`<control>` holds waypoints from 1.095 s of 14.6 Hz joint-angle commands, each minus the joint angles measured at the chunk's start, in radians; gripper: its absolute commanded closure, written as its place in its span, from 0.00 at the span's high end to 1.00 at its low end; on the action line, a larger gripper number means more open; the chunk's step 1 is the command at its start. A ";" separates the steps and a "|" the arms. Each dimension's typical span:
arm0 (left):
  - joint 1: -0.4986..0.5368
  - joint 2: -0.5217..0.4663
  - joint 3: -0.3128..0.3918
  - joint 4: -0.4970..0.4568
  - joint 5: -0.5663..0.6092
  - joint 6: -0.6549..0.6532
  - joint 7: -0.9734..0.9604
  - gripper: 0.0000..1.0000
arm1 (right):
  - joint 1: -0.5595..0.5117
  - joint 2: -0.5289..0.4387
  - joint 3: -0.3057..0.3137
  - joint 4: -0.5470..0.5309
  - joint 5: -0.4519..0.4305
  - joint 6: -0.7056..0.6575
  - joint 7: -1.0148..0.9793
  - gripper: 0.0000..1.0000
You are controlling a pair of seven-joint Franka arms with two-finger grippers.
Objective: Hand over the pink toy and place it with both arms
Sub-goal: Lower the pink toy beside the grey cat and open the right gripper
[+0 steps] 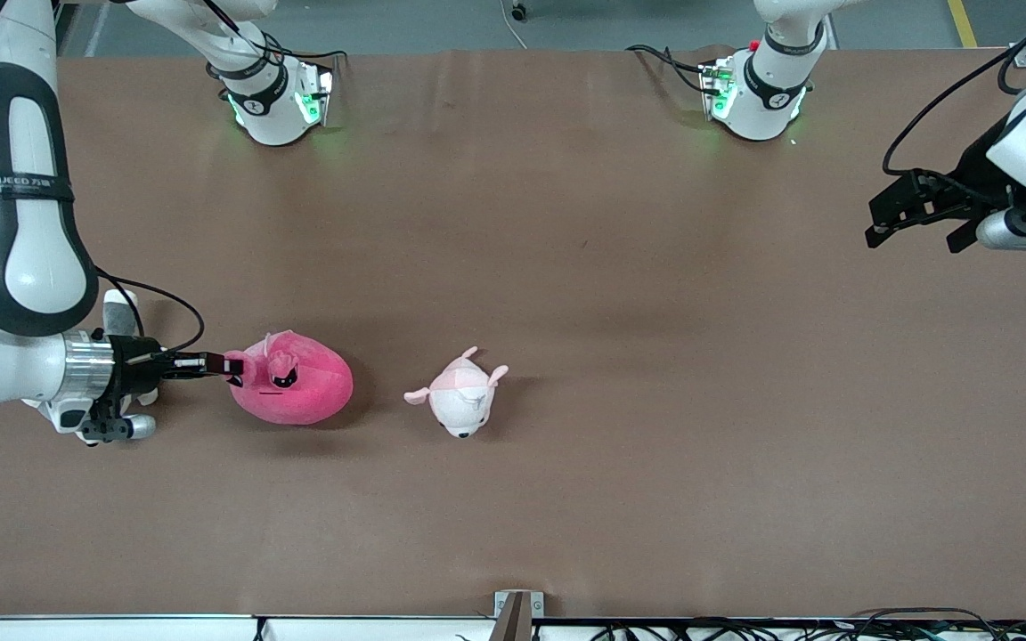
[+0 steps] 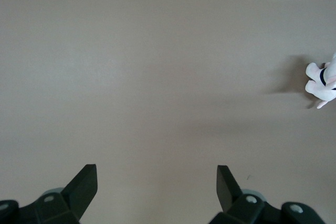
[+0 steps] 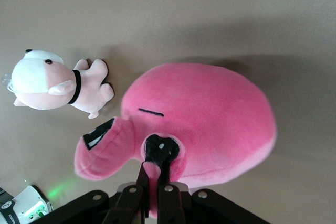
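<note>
Nearest the front camera lies the small pale pink-and-white animal plush (image 1: 460, 401), and just beside it, toward the right arm's end of the worktop (image 1: 566, 223), hangs the pink toy (image 1: 295, 387) — the thing the task is about. It is held up above the worktop, a round hot-pink blob with small black eyes and a little tuft on top.

The right gripper (image 1: 230, 365) is at the toy's edge, and its fingers (image 3: 157, 177) are pressed together on a small fold of plush; in the right wrist view the fabric is seen pinched between them.

The toy is judged to be light, soft and easily squashed, not fragile and not slippery. Because it yields, a pinch on a flap may stretch or slide out when lifted, so a hold deeper into the body would be safer. For the hand-over, the broad free side away from the right gripper is the part best offered to the other arm.

The left gripper (image 1: 923, 218) waits well apart, up over the left arm's end of the worktop — its fingers (image 2: 81, 184) stand wide apart and nothing is held.
</note>
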 commanded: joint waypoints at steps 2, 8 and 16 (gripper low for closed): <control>0.004 -0.063 -0.003 -0.034 -0.003 0.004 0.008 1.00 | -0.037 0.032 0.018 0.023 0.039 -0.020 -0.024 0.00; 0.004 -0.060 -0.005 -0.049 -0.003 0.007 0.008 1.00 | -0.047 0.048 0.018 0.021 0.039 -0.021 -0.026 0.00; 0.004 -0.038 0.000 -0.040 -0.006 0.014 0.008 1.00 | -0.054 0.072 0.016 0.030 0.029 -0.019 0.044 1.00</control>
